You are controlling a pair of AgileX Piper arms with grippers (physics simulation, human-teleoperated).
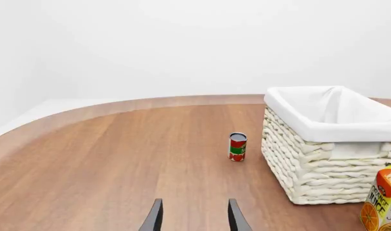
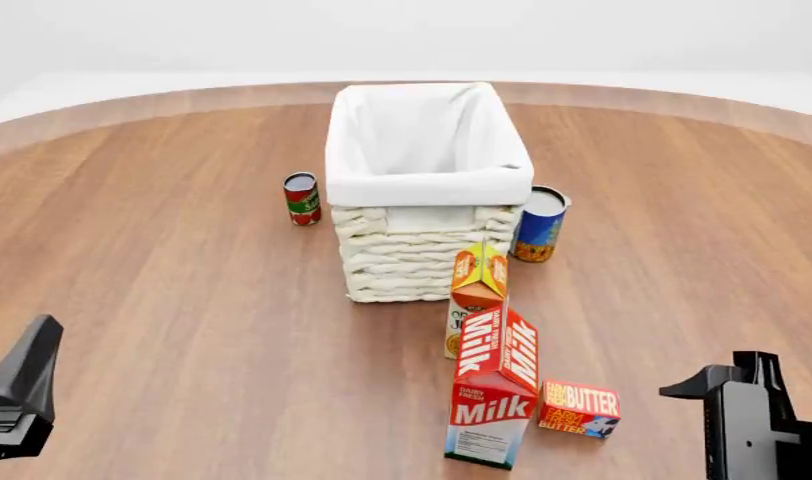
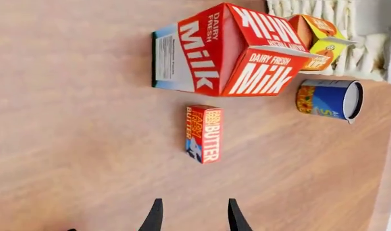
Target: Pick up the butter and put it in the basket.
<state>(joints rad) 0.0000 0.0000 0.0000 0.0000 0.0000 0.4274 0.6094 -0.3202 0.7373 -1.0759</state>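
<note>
The butter point(image 2: 580, 408) is a small red-orange box lying flat on the table near the front, just right of the milk carton. In the right wrist view the butter point(image 3: 205, 134) lies a short way ahead of my right gripper point(image 3: 192, 211), which is open and holds nothing. That right gripper point(image 2: 726, 380) sits low at the front right, apart from the box. The basket point(image 2: 413, 265), cream wicker with a white lining, stands at the table's middle back. My left gripper point(image 1: 195, 211) is open over bare wood, with the basket point(image 1: 311, 173) ahead and to one side. In the front view the left gripper point(image 2: 33, 355) is at the front left.
A tall red milk carton point(image 2: 496, 390) stands beside the butter, with an orange juice carton point(image 2: 478, 290) behind it against the basket's front. A red can point(image 2: 301, 198) stands left of the basket and a blue can point(image 2: 541, 224) right of it. The table's curved far edge runs behind.
</note>
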